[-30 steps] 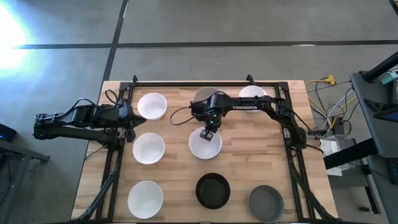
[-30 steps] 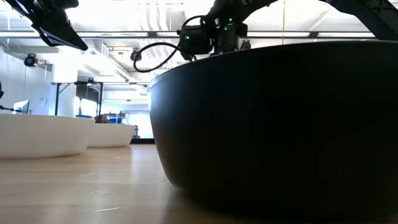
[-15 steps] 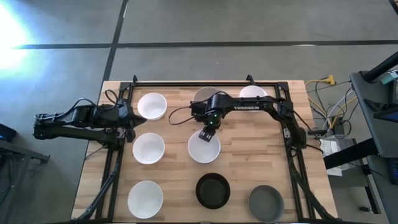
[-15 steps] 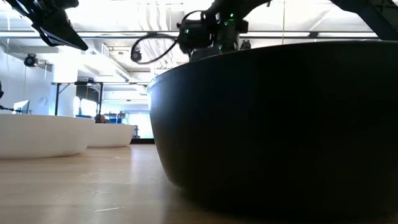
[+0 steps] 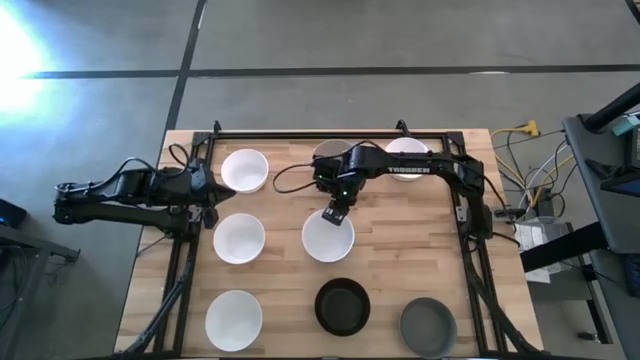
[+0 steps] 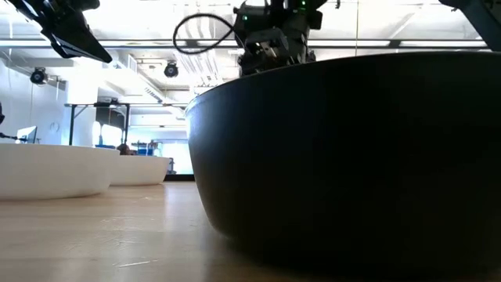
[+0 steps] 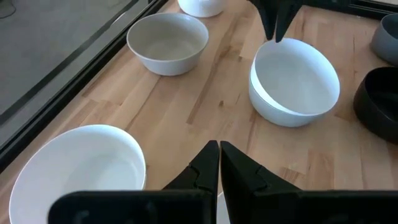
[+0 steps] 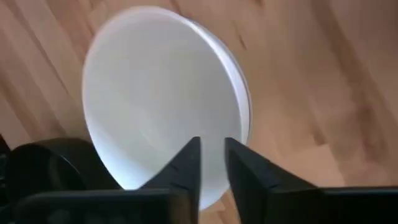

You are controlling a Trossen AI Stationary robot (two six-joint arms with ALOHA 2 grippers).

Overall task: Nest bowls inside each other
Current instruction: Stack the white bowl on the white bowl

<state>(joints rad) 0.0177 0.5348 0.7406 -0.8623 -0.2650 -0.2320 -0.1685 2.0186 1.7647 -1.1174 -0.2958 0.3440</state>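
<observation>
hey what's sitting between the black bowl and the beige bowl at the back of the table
In the high view, the nested white bowls lie between the black bowl and the beige bowl, with the right gripper over their far rim.

We see white bowls [image 5: 244, 170] upright across the table's left and middle; the middle one [image 5: 328, 236] holds another nested inside. Black bowl [image 5: 342, 306] and dark grey bowl [image 5: 428, 327] sit at the near edge.

Pale striped butcher-block wooden tabletop [image 5: 285, 290] carries several round glossy white bowls [image 5: 328, 236], one round matte black bowl [image 5: 342, 306] and one round dark grey bowl [image 5: 428, 326]. A round beige-grey bowl [image 7: 167, 42] looks duller than the whites. Both arms are dark.
</observation>
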